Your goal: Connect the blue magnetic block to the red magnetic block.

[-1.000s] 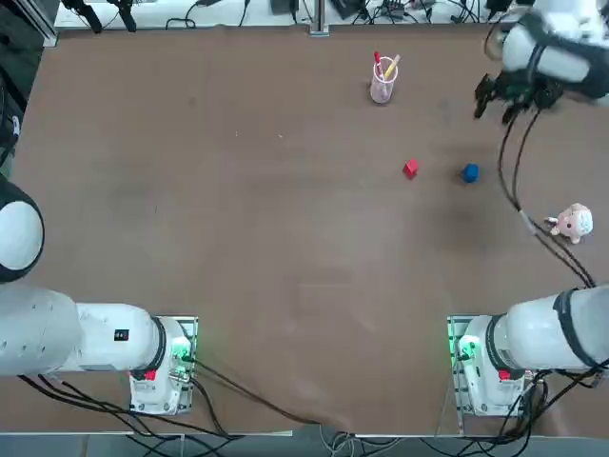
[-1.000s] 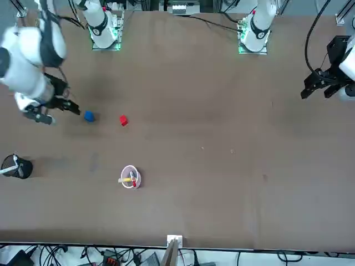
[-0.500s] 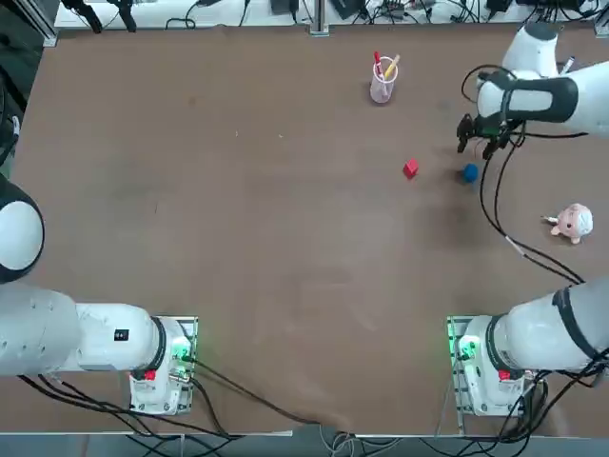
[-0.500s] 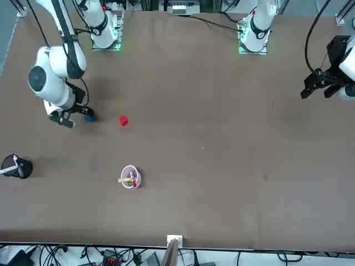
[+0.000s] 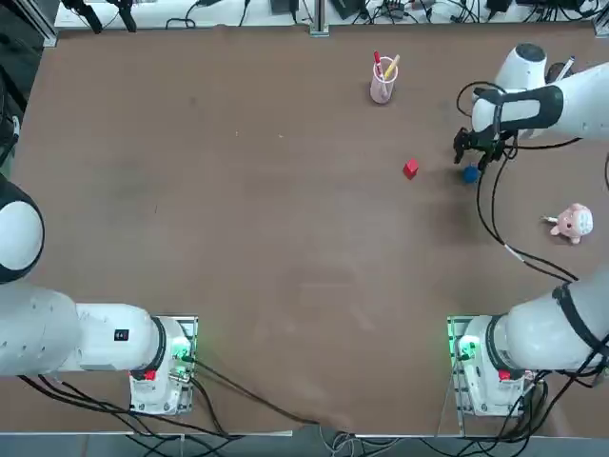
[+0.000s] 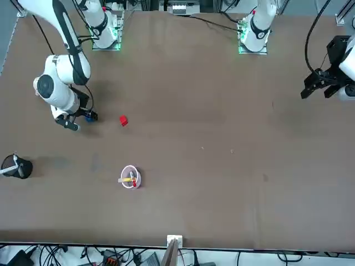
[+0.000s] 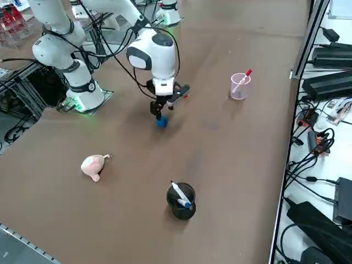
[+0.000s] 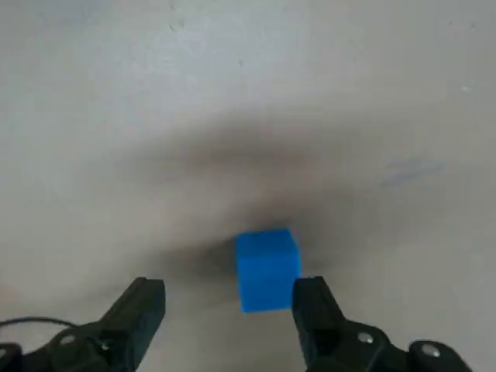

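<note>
Top: on the brown matte desk [image 5: 285, 248], a small red cube [image 5: 410, 168] lies near a small blue cube [image 5: 470, 174].

Front: a dark metal-framed edge [image 6: 310, 252] borders the desk, cables beyond.

Wrist: the right gripper's [image 8: 229, 310] black jaws are spread near the blue cube.

"What was hard to see near the blue magnetic block [image 8: 267, 271]?"

"In the front view, the right gripper [image 6: 83, 119] hid most of it. In the wrist view, 1 soft shadow beside it was blurred, edges unclear."
</note>
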`<state>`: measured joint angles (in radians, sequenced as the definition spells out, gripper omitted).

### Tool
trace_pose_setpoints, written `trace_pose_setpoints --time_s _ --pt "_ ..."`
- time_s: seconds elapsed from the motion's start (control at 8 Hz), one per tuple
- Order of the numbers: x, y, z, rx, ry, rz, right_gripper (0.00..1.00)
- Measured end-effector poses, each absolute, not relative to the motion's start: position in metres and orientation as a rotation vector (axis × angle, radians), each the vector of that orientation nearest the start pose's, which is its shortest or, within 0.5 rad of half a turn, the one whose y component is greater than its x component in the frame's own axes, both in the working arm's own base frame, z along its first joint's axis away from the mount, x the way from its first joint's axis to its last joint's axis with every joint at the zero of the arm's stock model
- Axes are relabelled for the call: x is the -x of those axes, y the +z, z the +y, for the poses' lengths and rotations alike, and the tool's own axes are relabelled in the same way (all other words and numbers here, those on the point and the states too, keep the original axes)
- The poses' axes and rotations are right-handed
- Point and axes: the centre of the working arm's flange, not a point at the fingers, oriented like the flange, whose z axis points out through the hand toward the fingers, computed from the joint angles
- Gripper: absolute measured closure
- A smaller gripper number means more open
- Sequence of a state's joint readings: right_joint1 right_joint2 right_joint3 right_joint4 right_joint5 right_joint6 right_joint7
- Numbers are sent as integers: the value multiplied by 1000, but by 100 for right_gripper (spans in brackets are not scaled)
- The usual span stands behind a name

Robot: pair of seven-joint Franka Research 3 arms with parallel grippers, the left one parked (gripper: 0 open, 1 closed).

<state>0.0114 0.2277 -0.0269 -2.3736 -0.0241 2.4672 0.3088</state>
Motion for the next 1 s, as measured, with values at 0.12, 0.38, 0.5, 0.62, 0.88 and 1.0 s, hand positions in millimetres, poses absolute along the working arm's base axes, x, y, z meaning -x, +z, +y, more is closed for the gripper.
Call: trace_pose_setpoints --time_s 0.12,0.38,0.5,0.62,0.88,1.0 --pt "-492 216 -13 3136 213 487 0" --pt "-490 209 -22 3131 191 501 0" --pt "-488 202 -23 3131 181 502 1" --pt "-486 195 -23 3131 188 501 2" --pt "-485 189 -23 3132 201 497 14" --pt "-485 190 -23 3136 201 467 34"
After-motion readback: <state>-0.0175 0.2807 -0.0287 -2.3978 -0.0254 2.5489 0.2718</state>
